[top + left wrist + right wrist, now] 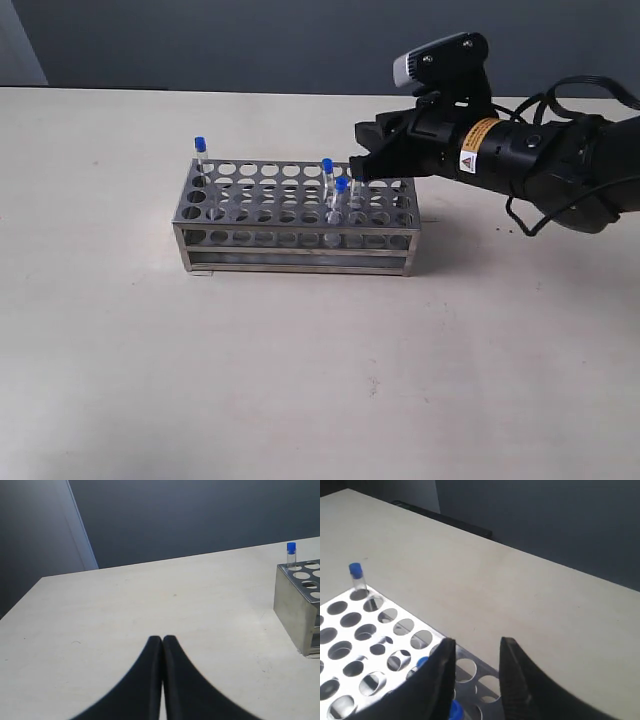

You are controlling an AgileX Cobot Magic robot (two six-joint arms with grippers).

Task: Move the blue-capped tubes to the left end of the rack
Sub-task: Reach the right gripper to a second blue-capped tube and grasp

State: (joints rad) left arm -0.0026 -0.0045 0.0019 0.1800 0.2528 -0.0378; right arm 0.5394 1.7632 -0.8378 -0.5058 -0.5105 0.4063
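Blue-capped tubes (341,186) stand in the rack (290,250) on the tabletop (300,380): three just beside the released right claw (361,168), one at the corner far from it. Left claw (162,640), clenched on nothing, hovers apart from the rack.

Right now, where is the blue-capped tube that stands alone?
In the exterior view the lone tube stands in the back left corner hole of the rack, well apart from three other blue-capped tubes near the right gripper.
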